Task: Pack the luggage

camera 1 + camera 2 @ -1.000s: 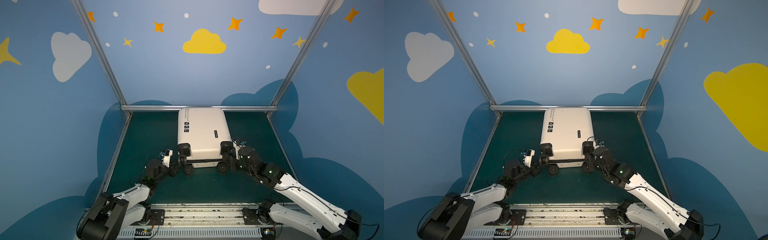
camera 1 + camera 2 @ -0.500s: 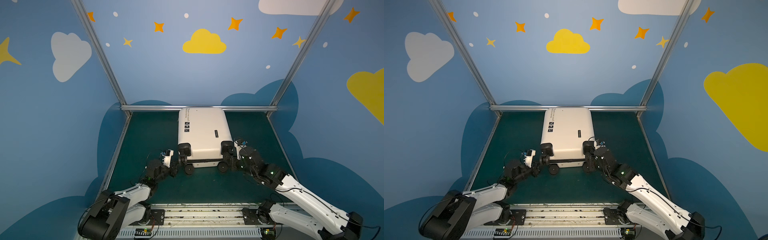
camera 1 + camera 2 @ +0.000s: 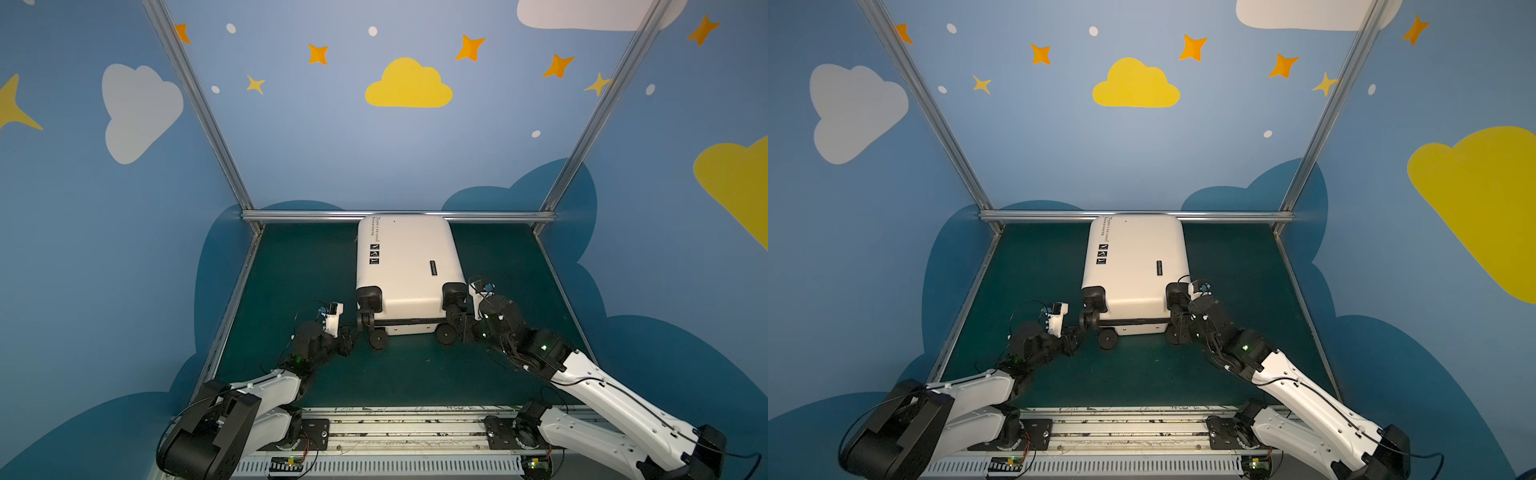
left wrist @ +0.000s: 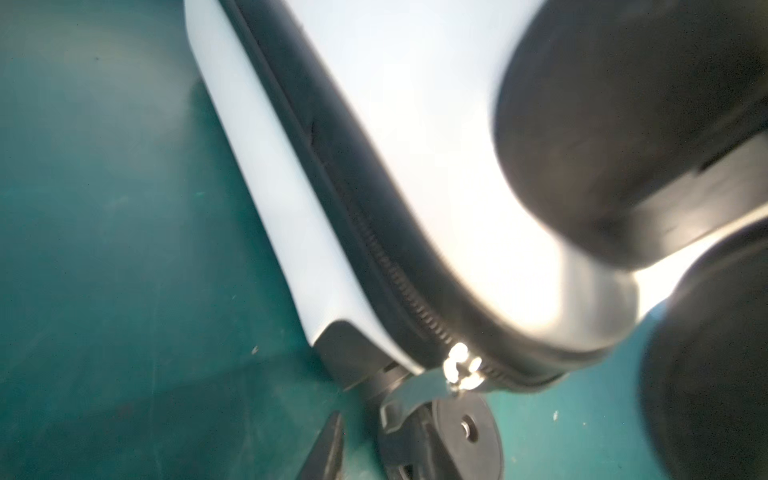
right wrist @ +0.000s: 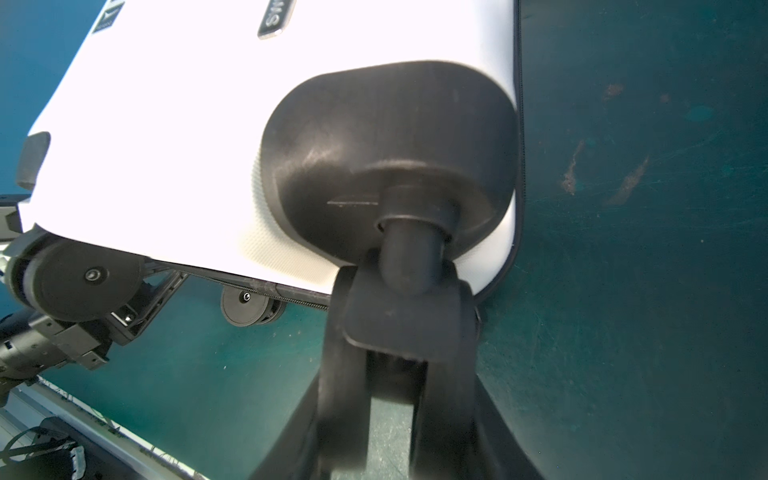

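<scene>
The closed suitcase (image 3: 407, 266) lay flat at the back of the table (image 3: 415, 374), wheels toward me. My right pincer (image 3: 459, 328) clamped a wheel fork (image 5: 409, 320); how open my left pincer (image 3: 352, 332) stood, I couldn't tell

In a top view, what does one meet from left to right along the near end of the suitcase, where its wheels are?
left gripper → lower left wheel → lower right wheel → right gripper, its fingers closed on the upper right caster
</scene>
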### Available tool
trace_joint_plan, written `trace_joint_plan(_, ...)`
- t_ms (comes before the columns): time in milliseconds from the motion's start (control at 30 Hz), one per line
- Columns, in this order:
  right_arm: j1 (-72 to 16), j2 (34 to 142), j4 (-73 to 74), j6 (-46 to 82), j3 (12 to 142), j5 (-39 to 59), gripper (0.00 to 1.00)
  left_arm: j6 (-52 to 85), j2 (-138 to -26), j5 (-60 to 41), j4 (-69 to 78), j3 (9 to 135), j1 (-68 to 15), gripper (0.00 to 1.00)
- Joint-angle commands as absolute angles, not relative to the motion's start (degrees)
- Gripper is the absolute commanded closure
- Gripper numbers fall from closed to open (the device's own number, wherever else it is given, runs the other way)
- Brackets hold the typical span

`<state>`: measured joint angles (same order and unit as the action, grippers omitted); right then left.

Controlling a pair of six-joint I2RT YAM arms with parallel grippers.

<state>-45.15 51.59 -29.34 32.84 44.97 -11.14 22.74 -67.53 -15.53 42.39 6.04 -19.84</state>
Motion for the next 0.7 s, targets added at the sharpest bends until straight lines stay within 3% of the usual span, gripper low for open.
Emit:
trace_joint_plan(0,-46.16,49.07,-28.83,30.15,45.2,-9.32,1.0,22.85,-66.82,-14.14,41.66,5.58,-19.89,0.72)
trace_joint_plan(300,-46.26,49.09,-28.65,30.23,45.09,-9.18,1.0,21.98,-67.65,-14.93,41.13,7.8,-20.02,0.65)
trace_joint_plan(667,-46.19,49.65,-28.74,29.94,45.45,-9.27,1.0,20.94,-69.6,-16.54,42.25,9.67,-20.04,0.66)
